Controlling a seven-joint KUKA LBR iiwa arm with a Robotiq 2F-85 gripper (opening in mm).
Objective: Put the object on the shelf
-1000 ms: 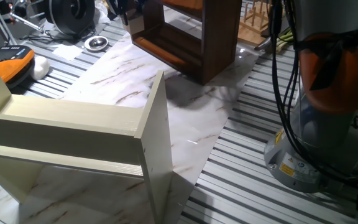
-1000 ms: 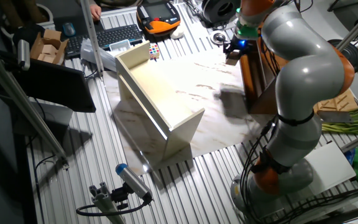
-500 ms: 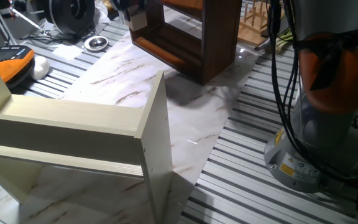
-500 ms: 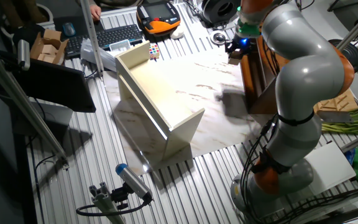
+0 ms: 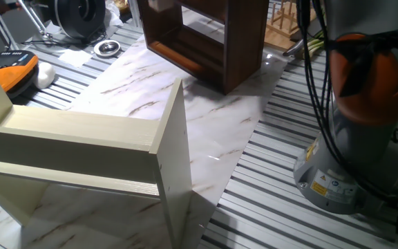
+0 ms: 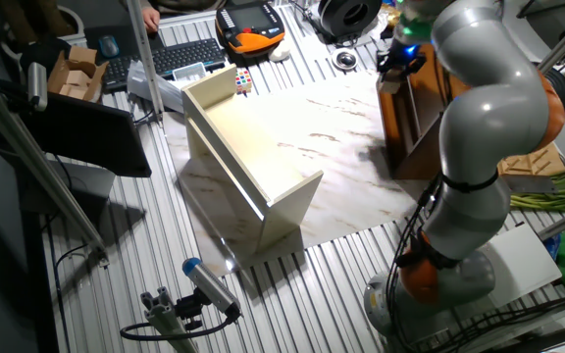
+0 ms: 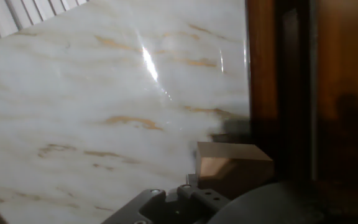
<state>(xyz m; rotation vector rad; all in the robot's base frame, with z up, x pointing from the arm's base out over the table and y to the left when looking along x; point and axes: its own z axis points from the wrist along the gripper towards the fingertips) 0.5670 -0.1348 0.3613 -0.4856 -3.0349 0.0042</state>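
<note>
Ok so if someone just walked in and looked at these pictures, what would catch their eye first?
Probably the big grey and orange robot arm, bending over the far edge of the white marble sheet. Its pincer is up by the dark brown shelf, and the hand view shows the tan wooden cube at the pincer, right against the shelf's edge. The pale cream shelf unit fills the front of one fixed view.

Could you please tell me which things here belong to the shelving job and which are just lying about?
Job: wooden cube, held at the gripper; dark brown shelf.

Lying about: cream shelf unit, white lump, orange handset, keyboard, metal ring.
</note>
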